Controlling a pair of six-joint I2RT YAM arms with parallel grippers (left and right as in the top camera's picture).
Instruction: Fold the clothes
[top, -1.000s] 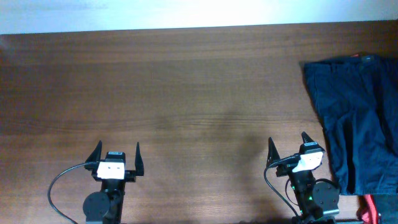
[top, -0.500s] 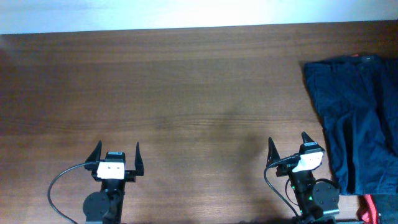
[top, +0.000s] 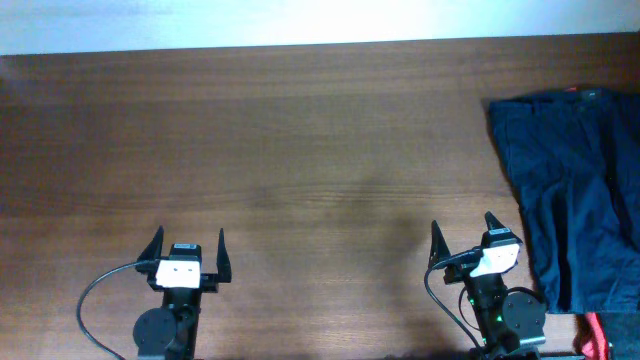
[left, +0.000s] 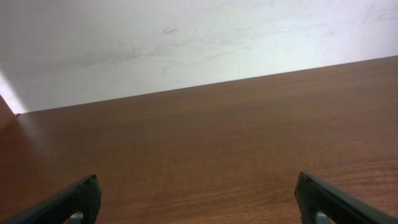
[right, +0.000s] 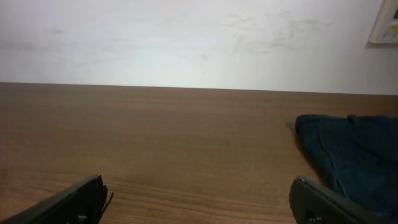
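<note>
From overhead, the dark navy-blue fabric shorts (top: 570, 190) lie spread and wrinkled at the right end of the brown wooden worktop (top: 300, 150). Their right side is cut off by the frame edge. A strip of red cloth (top: 595, 328) shows just below their near hem in the bottom right corner, mostly out of frame, and its shape cannot be made out. A red speck at the far edge of the shorts is too small to identify. The left end effector (top: 189, 240) sits at the near edge on the left, its fingers spread wide and holding nothing. A black cable (top: 100, 290) loops out from its base. The right end effector (top: 462, 226) sits at the near edge on the right, likewise spread wide and empty. It is near the left side of the shorts but apart from them. The far band of the picture is washed out to white

In the left wrist view, the left end effector (left: 199, 196) shows only its two dark tips in the bottom corners, wide apart, the rest cut off. Ahead, worktop (left: 205, 137) runs to a scuffed white wall (left: 186, 37)

In the right wrist view, the right end effector (right: 199, 193) is equally wide, only its tips showing. The shorts (right: 354, 149) lie on the worktop (right: 155, 137) ahead and to the right, cut off at the frame edge. A pale wall plate (right: 388, 25) sits in the top right corner, its print unreadable
</note>
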